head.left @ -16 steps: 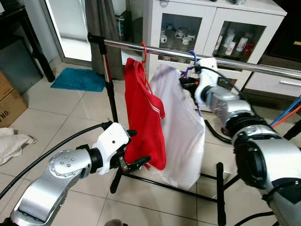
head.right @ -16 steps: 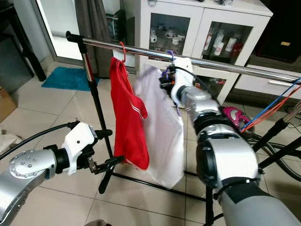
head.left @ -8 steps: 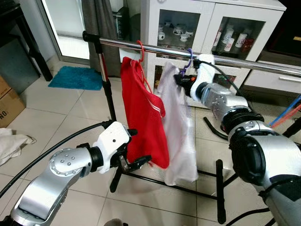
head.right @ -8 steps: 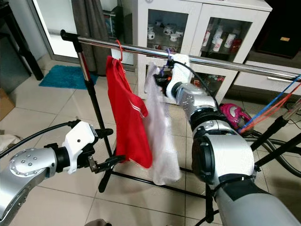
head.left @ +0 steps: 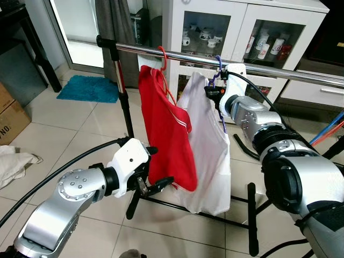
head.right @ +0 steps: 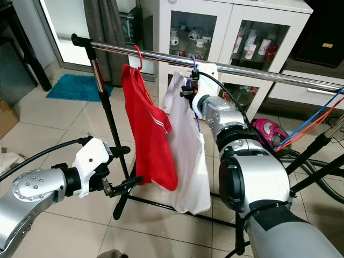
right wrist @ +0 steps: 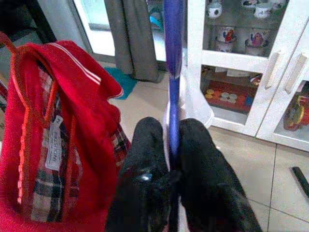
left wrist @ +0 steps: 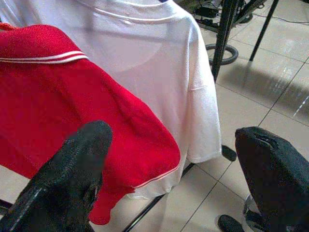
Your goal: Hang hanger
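A purple hanger (head.left: 217, 70) carries a white shirt (head.left: 207, 150), and its hook sits at the metal rail (head.left: 134, 49). My right gripper (head.left: 214, 92) is shut on the hanger's neck just under the rail; the right wrist view shows both fingers (right wrist: 145, 145) pressed against the purple shaft (right wrist: 173, 58). To its left a red shirt (head.left: 164, 129) hangs on a red hanger (head.left: 163, 54). My left gripper (head.left: 157, 186) is open, low by the red shirt's hem (left wrist: 145, 179), touching nothing.
The rack's black post (head.left: 124, 107) and floor bars (head.left: 250, 215) stand in front of me. Behind is a white glass-door cabinet (head.left: 236, 27) with cups. A blue mat (head.left: 88, 88) and a cardboard box (head.left: 8, 115) lie to the left.
The white shirt swung from edge-on back to broadside under the rail. My right gripper stayed shut on the purple hanger near the rail. The left arm held still.
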